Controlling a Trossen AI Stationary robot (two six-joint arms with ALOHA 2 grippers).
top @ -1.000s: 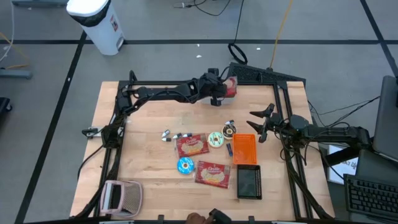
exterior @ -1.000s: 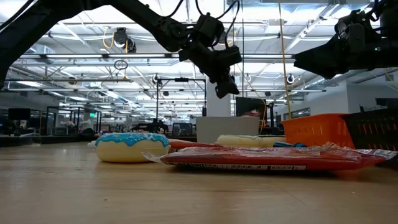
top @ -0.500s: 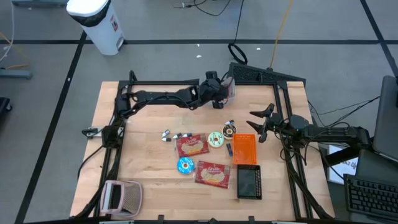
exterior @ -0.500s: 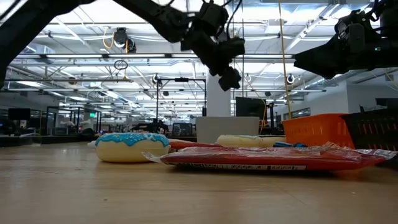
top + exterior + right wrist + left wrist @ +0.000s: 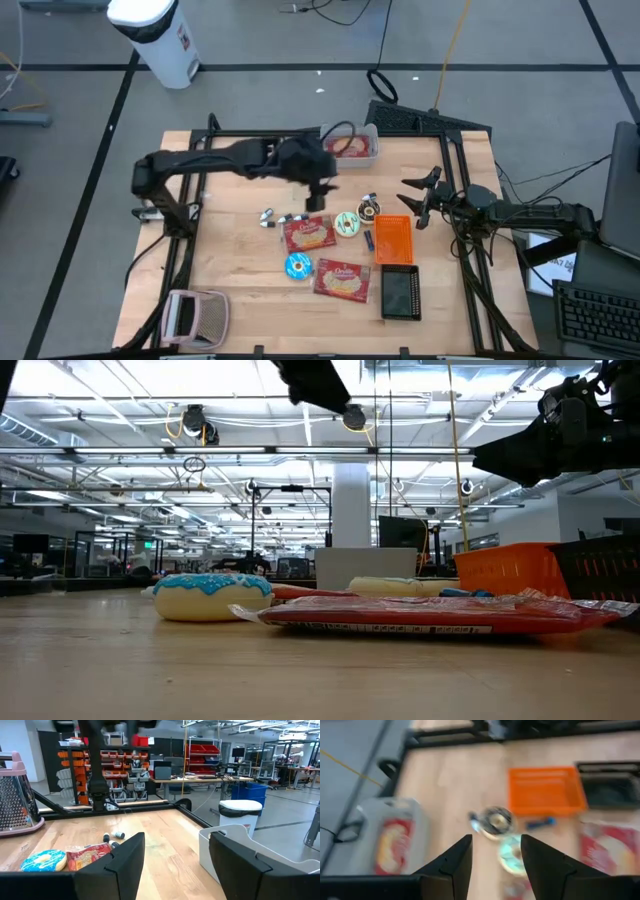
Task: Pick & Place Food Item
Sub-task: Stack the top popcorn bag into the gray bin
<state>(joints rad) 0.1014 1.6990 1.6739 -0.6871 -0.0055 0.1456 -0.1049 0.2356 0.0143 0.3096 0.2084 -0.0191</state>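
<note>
Left wrist view: left gripper [image 5: 496, 851] parted, empty.

The room is bright. Long ceiling lights [image 5: 250, 420] shine white and glare in the low view. From above, the table [image 5: 230, 250] looks evenly lit, with soft, small shadows. The left wrist view is smeared and blurry beyond the gripper's fingers. The right wrist view is sharp, but its near dark fingers [image 5: 125, 865] look soft.
</note>
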